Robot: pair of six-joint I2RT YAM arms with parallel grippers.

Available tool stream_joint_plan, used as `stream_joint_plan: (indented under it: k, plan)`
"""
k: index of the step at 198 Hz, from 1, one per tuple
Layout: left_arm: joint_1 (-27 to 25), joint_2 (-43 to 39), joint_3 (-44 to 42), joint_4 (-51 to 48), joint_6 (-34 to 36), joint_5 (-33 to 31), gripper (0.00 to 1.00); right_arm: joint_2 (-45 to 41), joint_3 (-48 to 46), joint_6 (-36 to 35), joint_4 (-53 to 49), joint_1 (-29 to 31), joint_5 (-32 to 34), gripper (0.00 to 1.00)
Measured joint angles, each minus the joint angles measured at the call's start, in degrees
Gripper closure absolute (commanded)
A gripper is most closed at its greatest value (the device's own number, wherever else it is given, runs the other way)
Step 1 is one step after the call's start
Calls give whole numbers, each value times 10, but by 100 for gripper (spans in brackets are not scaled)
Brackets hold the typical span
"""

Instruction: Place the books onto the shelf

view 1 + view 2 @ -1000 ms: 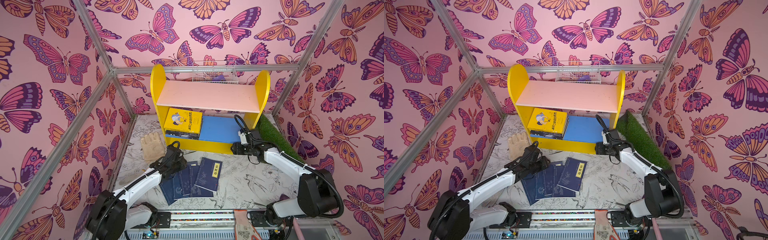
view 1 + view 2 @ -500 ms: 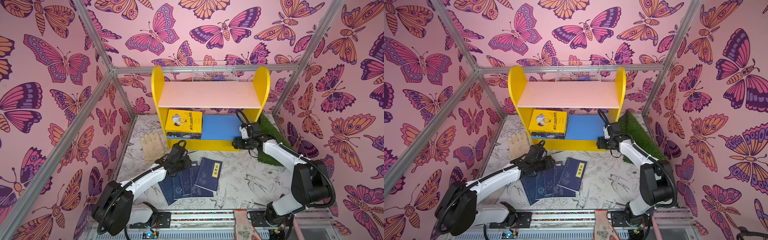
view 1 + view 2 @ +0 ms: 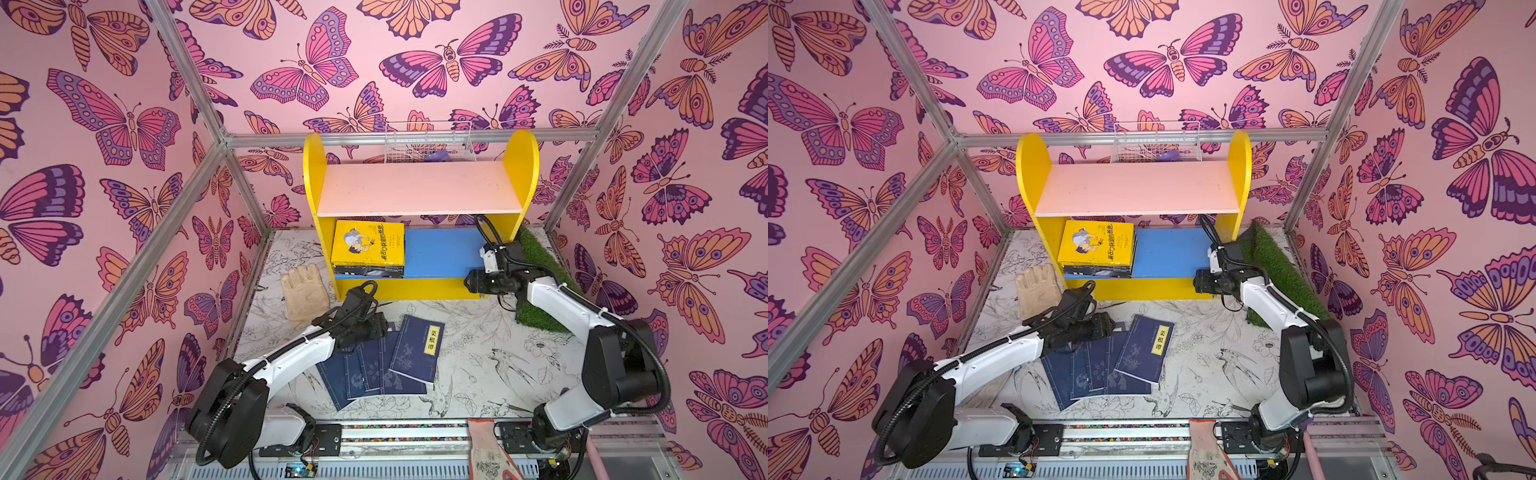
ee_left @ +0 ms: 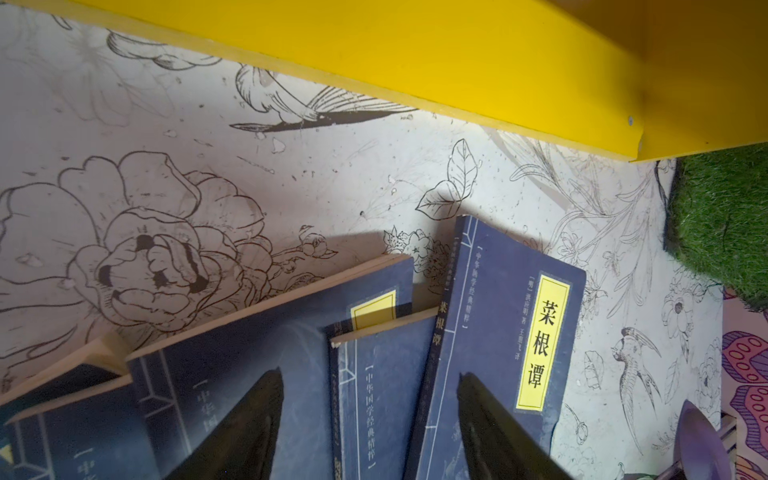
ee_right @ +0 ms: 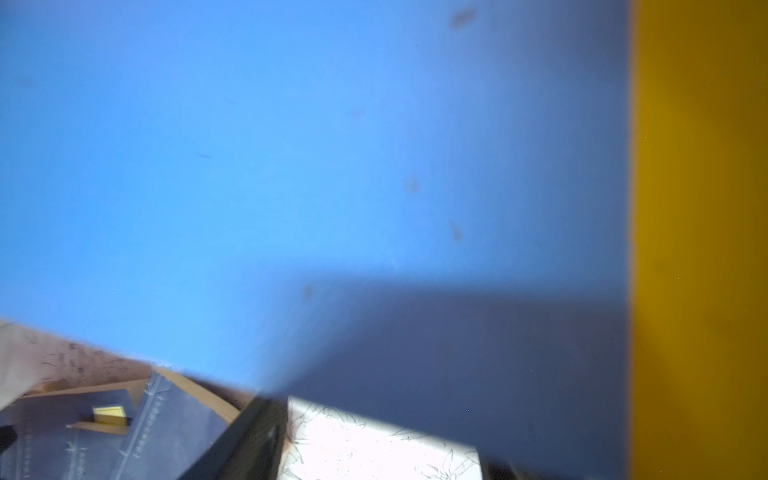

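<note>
The shelf (image 3: pixel 417 189) stands at the back, pink board above, blue board (image 3: pixel 442 253) below. On the blue board's left part lies a stack of books with a yellow one (image 3: pixel 368 245) on top. Several navy books (image 3: pixel 372 372) lie fanned on the floor, with a yellow-labelled one (image 3: pixel 417 349) (image 4: pixel 505 332) uppermost. My left gripper (image 3: pixel 380 328) (image 4: pixel 370 380) hangs open over their far ends, with nothing between its fingers (image 4: pixel 249 428). My right gripper (image 3: pixel 469 282) (image 5: pixel 374 436) is open and empty at the blue board's (image 5: pixel 291 166) right front corner, beside the yellow side panel (image 5: pixel 698 208).
A beige glove (image 3: pixel 303 291) lies on the floor left of the shelf. A green turf mat (image 3: pixel 540 282) lies along the right side under my right arm. A white wire basket (image 3: pixel 428 143) sits behind the shelf. Another glove (image 3: pixel 486 453) hangs at the front rail.
My left gripper has slid right over the navy books and its jaws have spread wider. My right arm has moved back with the shelf's front right corner.
</note>
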Motion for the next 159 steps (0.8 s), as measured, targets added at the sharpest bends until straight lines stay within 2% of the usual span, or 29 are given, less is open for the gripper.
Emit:
stream_joint_plan:
  k: [39,68,103,119,159]
  plan:
    - [-8,-1,0,-14,19,8,28,-168,-88,7,47,79,53,30]
    - [-14,2,0,-24,36,21,28,-219,-144,28,52,115,59,30]
    - [-33,23,5,-44,62,44,27,-209,-210,30,24,188,30,28]
    - [-49,45,17,-58,76,53,26,-175,-216,12,5,224,-9,28]
    - [-82,105,59,-79,103,66,26,-51,-207,-7,-5,230,-98,28]
